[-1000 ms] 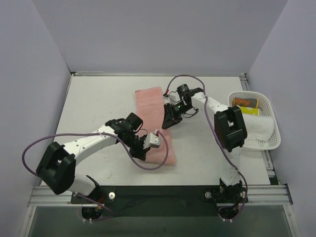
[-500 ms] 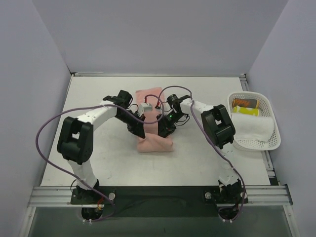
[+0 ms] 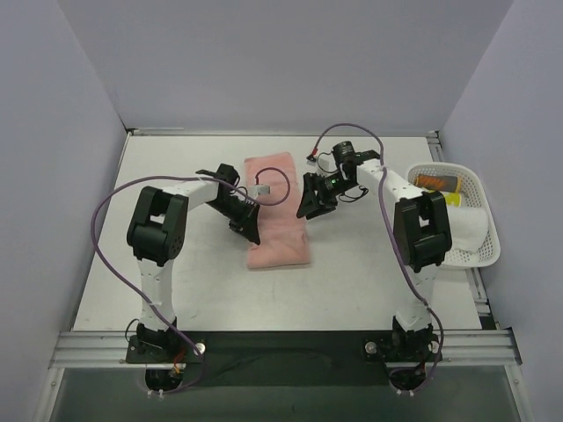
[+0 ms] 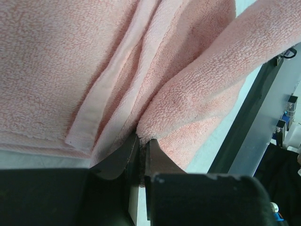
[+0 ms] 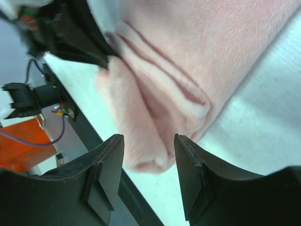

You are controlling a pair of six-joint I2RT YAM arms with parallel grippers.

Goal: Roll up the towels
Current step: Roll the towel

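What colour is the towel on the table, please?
The towel is salmon-pink, clearest in left wrist view.

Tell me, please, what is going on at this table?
Two robot arms are working on a salmon-pink towel lying on the table. The left tool is shut on a fold of that towel at its left side. The right tool is open by the towel's right edge and holds nothing. The towel is doubled over in layers, not yet a neat roll. A white towel sits in the white mesh basket on the right.
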